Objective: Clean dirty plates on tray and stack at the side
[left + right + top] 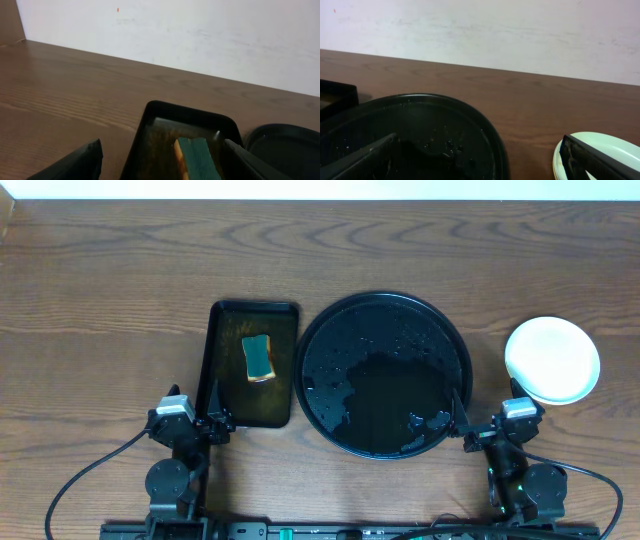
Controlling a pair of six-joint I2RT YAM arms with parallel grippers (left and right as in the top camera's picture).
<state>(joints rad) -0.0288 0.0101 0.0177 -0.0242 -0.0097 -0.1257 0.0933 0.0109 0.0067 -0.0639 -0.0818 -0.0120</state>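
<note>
The large round black tray (pixel 385 373) sits mid-table, wet with droplets and a puddle, with no plates on it. It also shows in the right wrist view (pixel 420 135). A stack of pale plates (pixel 552 359) stands to the tray's right on the table, whitish from above; its edge shows in the right wrist view (pixel 600 150). My left gripper (pixel 213 408) is open and empty at the near end of the rectangular tray. My right gripper (pixel 480 415) is open and empty between the round tray and the plate stack.
A smaller rectangular black tray (pixel 232 390) with brownish liquid lies left of the round tray and holds a green-and-yellow sponge (pixel 259 358), also seen in the left wrist view (pixel 197 160). Bare wooden table (pixel 100 300) lies at the left and back.
</note>
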